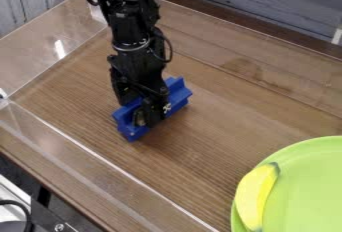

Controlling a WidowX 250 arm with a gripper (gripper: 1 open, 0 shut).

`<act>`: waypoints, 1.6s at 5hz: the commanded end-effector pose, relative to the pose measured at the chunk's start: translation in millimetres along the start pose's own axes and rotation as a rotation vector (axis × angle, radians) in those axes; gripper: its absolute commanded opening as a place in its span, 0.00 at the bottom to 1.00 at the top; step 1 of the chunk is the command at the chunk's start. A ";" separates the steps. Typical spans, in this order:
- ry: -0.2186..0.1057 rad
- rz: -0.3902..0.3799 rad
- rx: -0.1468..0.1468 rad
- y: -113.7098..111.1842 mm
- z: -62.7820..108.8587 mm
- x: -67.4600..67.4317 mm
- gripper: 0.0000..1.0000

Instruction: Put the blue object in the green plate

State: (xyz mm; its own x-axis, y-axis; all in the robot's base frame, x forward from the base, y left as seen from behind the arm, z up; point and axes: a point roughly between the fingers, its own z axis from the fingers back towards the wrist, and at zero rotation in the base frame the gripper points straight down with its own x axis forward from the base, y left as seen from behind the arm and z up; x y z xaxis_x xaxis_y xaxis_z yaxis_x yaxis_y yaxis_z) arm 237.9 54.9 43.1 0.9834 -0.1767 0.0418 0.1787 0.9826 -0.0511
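Claw [144, 112] and blue block [178, 95] meet on the wooden bench [221, 111] in the camera view, the black arm [130, 21] reaching down from the top of the picture. The block lies nearer the bench's long edge at the lower left of the picture than the back edge by the grey boards [254, 11], its length running aslant, one end showing on either side of the claw. The fingers are down over its middle, and they hold it, since it moves along with the claw — though the dark parts hide the contact. No gap shows clearly beneath the block either, so I cannot tell whether it is clear of the bench.

The green plate [314, 198] sits toward the lower right of the picture, cut off by the frame and well apart from the block. A yellow banana-like item [254, 196] lies inside it, along the rim nearest the block.

The step in hand looks to be moving the gripped block. Next, the claw needs a straight lift — high enough to pass the plate's raised rim — before it travels over. The bare green beyond the yellow item seems the better spot for setting down.
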 end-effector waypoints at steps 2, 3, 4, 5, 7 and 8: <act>-0.041 0.007 0.022 11.2 9.0 9.4 0.00; -0.047 0.007 0.024 13.6 8.8 11.0 0.00; -0.054 0.006 0.024 15.8 8.3 12.7 0.00; -0.061 0.006 0.025 17.9 7.8 14.3 0.00; -0.073 0.008 0.025 22.2 6.9 17.7 0.00; -0.080 0.011 0.025 24.4 6.6 19.4 0.00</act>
State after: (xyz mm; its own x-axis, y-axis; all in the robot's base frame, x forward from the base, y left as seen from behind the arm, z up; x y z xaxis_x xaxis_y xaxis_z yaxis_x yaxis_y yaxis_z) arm 252.8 69.3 39.6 0.9815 -0.1733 0.0809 0.1775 0.9830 -0.0475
